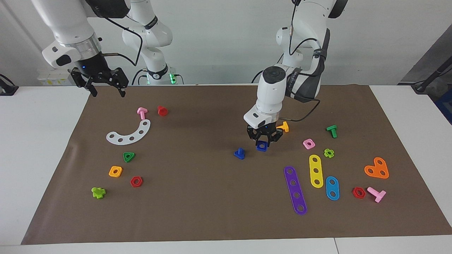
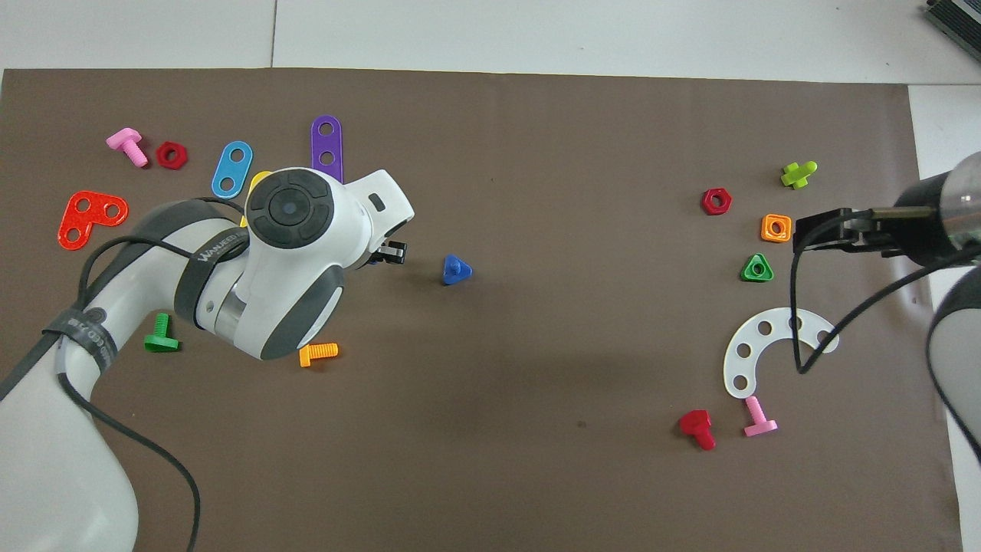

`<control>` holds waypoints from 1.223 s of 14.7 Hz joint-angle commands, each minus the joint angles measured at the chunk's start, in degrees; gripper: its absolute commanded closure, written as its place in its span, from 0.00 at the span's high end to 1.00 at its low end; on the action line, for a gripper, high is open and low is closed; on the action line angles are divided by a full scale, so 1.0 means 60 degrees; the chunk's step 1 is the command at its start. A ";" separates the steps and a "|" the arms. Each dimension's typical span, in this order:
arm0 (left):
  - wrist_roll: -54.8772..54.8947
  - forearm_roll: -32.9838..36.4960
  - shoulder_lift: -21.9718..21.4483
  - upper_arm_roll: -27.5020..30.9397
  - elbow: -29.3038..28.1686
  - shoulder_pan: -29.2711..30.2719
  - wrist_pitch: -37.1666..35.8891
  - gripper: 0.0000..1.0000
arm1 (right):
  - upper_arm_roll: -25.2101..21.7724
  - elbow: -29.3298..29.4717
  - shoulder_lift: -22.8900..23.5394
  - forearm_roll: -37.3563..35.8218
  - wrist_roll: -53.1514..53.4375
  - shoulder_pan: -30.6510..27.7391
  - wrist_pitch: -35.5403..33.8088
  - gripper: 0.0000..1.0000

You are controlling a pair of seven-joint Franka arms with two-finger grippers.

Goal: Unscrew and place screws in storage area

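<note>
gripping blue square nut point(image 1: 261, 146), left gripper point(image 1: 262, 142) hidden overhead, right gripper point(image 1: 105, 85) spread

Purple strip point(image 1: 295, 190), yellow strip point(image 1: 316, 170) and blue strip point(image 1: 332, 188) lie side by side; an orange heart plate point(image 1: 377, 168) sits beside them, a red nut point(image 1: 358, 192) close to a pink bolt point(image 1: 376, 194).

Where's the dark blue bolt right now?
The dark-blue bolt stands head-down on the brown mat near its middle, beside the dark-blue square nut at the left gripper, on that nut's right-arm side.
</note>
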 commanded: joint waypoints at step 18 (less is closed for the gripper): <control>0.2203 -0.1414 -0.1239 0.1539 -0.3091 0.0146 0.2596 1.00 | 0.0043 0.1776 0.6080 -0.0114 0.5981 0.4783 0.5481 0.85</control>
